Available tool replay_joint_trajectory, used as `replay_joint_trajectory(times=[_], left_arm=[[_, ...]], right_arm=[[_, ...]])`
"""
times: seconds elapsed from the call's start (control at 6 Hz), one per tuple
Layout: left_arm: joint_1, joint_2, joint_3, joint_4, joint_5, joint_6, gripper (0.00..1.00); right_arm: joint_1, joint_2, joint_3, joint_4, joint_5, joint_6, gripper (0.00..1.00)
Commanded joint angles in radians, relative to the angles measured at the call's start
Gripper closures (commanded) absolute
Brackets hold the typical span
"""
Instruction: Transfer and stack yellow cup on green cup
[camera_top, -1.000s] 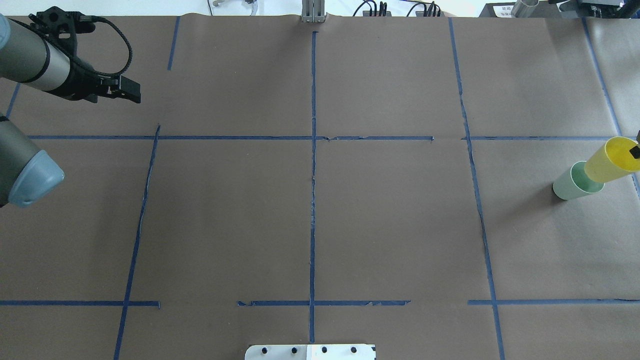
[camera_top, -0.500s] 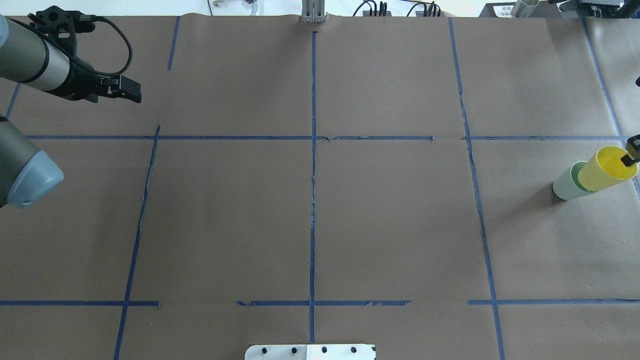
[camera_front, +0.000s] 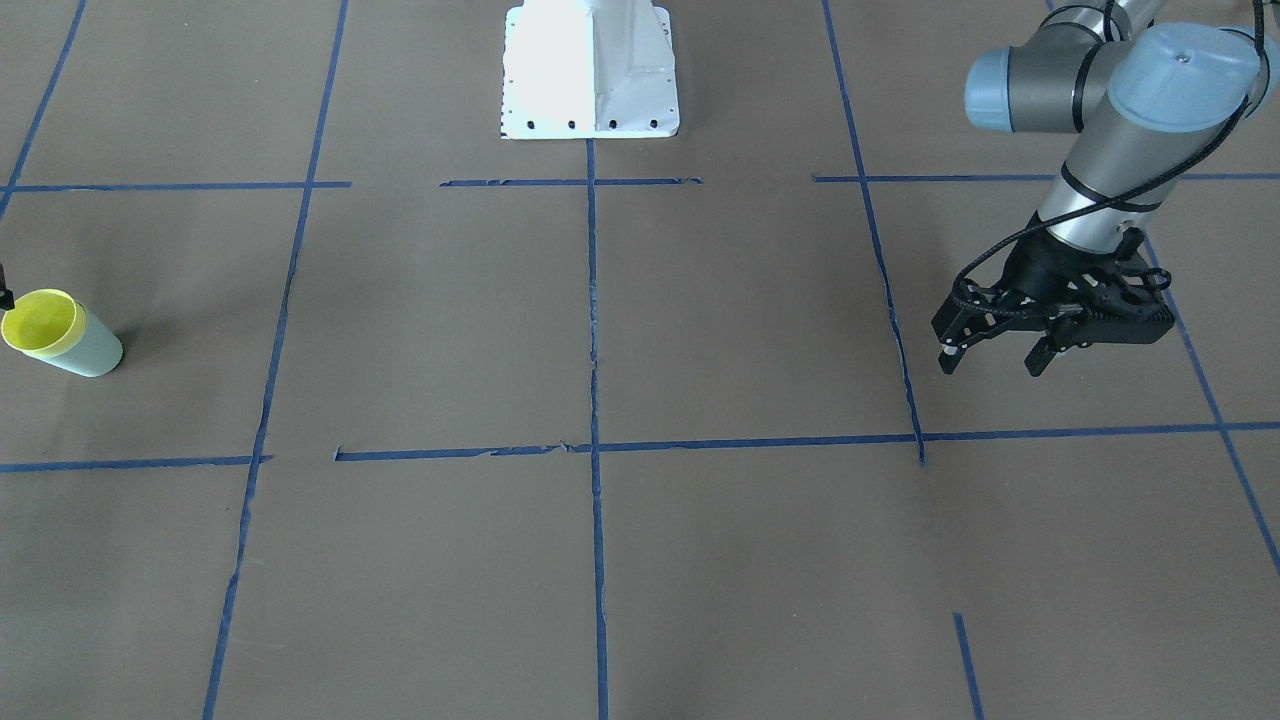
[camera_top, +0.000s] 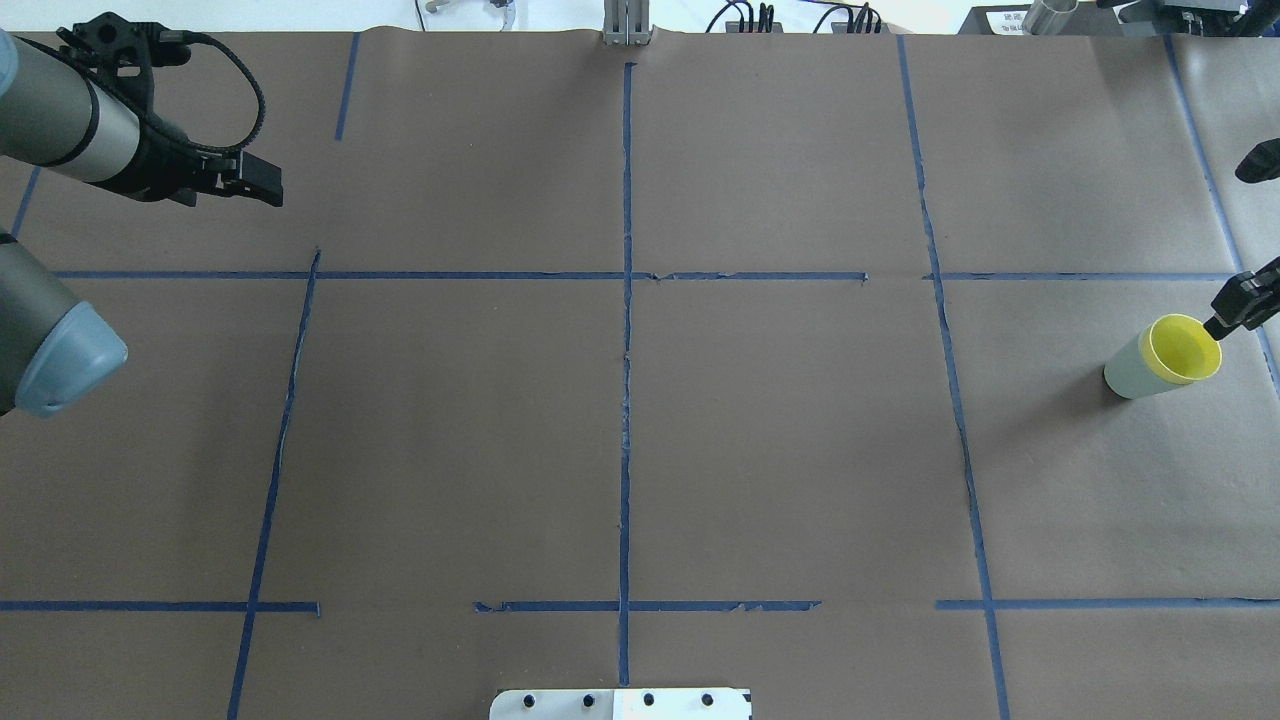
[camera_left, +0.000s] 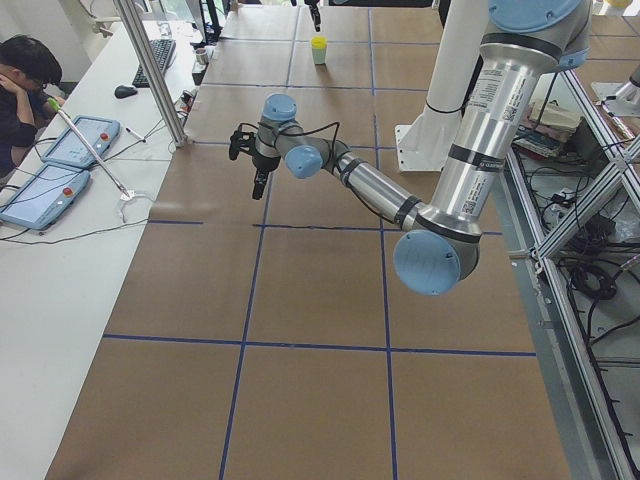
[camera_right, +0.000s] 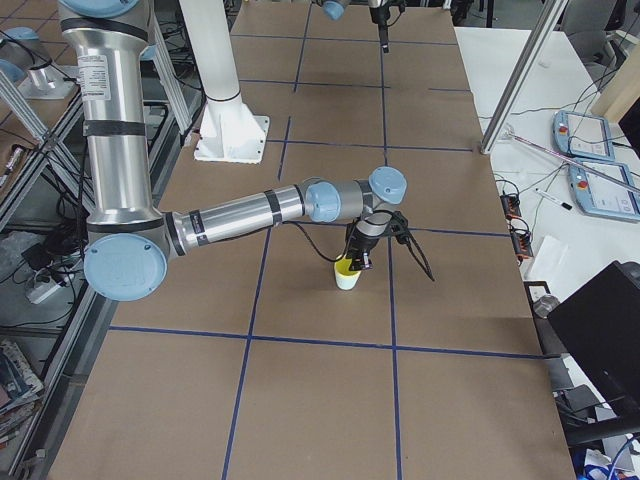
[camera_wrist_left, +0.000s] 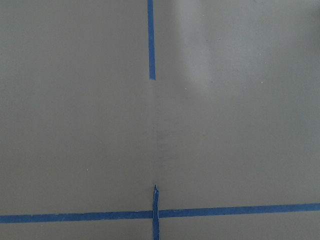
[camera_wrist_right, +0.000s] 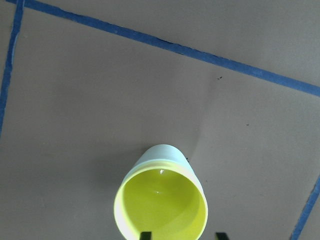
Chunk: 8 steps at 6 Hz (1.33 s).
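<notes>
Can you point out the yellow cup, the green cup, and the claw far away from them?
Bright yellow plastic cup (camera_top: 1183, 350), overhead view, its inside.
Pale green plastic cup (camera_top: 1124, 371), overhead view, its outer wall.
Left gripper (camera_front: 990, 364), front-facing view, between its fingertips.

We see only the yellow cup's (camera_top: 1185, 352) rim inside the green cup (camera_top: 1125, 369); the right gripper (camera_wrist_right: 182, 235) is mostly cropped.

Silver arm tubes (camera_front: 1100, 170), pale-blue joint caps (camera_front: 1180, 60), black left hand (camera_front: 992, 362) with looped black cable (camera_front: 985, 262), white base (camera_front: 590, 70).
</notes>
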Motion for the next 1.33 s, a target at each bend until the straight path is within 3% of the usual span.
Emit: replay_joint_trajectory(times=[0.0,0.17,0.33,0.67,1.0,1.17], left_arm=[[-0.002,0.009,0.002,0.002,-0.057,0.019,0.00],[-0.009,0.049,-0.001,0.002,-0.117,0.132,0.00],[-0.087,0.114,0.009,0.012,-0.150,0.355,0.00],[-0.307,0.234,0.071,0.053,-0.309,0.755,0.00],[-0.475,0.326,0.062,0.255,-0.325,1.029,0.00],[-0.536,0.360,0.059,0.355,-0.325,1.050,0.00]], right_arm=[[0.027,-0.019,0.002,0.000,0.002,-0.003,0.00],[0.102,-0.045,0.010,0.006,0.003,-0.018,0.00],[0.167,-0.084,0.030,0.006,0.005,-0.029,0.00],[0.256,-0.192,0.080,0.006,0.005,-0.024,0.00],[0.256,-0.208,0.096,0.006,0.002,-0.015,0.00],[0.256,-0.213,0.096,0.006,0.002,-0.015,0.00]])
